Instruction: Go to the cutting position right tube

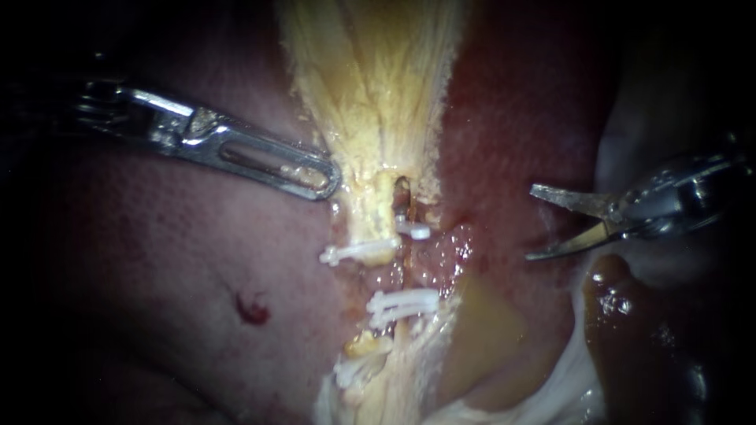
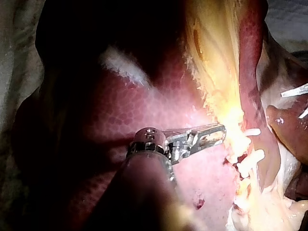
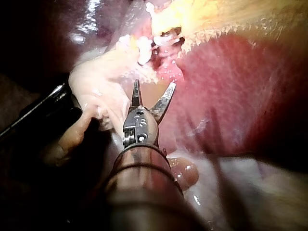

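Endoscope view: two instruments (right open), four clips

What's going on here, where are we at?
Two instruments are working around clipped tubes. The right instrument, tipped with two blades, has its jaws open and sits off to the side of the tubes, touching neither. White clips lie across the tubes, with a gap between the upper and lower ones. The left instrument has its tip against the pale yellow tissue just above the clips. The blades have not yet reached a tube.
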Motion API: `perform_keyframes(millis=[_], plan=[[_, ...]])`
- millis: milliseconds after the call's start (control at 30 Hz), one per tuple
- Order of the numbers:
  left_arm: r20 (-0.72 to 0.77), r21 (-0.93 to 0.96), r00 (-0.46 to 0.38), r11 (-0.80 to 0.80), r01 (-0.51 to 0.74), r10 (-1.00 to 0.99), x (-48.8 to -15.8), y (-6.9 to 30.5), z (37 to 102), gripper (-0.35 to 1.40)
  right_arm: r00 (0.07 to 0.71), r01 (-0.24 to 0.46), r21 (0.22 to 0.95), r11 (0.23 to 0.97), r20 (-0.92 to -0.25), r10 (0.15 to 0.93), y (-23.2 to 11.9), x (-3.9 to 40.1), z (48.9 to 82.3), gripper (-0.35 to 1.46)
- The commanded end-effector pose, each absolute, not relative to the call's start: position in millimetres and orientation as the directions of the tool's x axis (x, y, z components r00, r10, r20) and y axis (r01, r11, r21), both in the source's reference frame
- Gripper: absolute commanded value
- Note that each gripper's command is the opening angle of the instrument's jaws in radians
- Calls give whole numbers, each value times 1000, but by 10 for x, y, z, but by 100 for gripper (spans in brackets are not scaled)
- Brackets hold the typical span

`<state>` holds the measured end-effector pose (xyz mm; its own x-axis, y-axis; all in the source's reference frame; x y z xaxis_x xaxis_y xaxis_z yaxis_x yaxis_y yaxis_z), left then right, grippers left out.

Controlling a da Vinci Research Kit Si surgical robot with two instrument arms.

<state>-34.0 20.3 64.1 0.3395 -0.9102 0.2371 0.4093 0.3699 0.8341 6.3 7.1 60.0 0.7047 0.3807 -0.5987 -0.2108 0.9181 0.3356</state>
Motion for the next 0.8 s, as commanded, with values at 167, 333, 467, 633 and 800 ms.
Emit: perform_keyframes(millis=[167, 333, 467, 633, 800], plan=[[235, 836, 341, 368, 407, -910, -336, 206, 637, -35, 705, -211, 335, 918, -599, 381, 71, 63, 600, 144], [234, 834, 331, 364, 415, -914, -322, 217, 625, -35, 704, -209, 338, 918, -599, 381, 71, 63, 600, 144], [236, 828, 316, 360, 430, -919, -303, 229, 610, -35, 704, -209, 338, 918, -599, 381, 71, 63, 600, 144], [234, 822, 304, 354, 445, -924, -289, 238, 600, -35, 704, -207, 340, 918, -600, 381, 70, 63, 599, 144], [234, 822, 303, 354, 446, -924, -289, 238, 600, -35, 704, -205, 342, 917, -600, 381, 71, 63, 599, 144]])
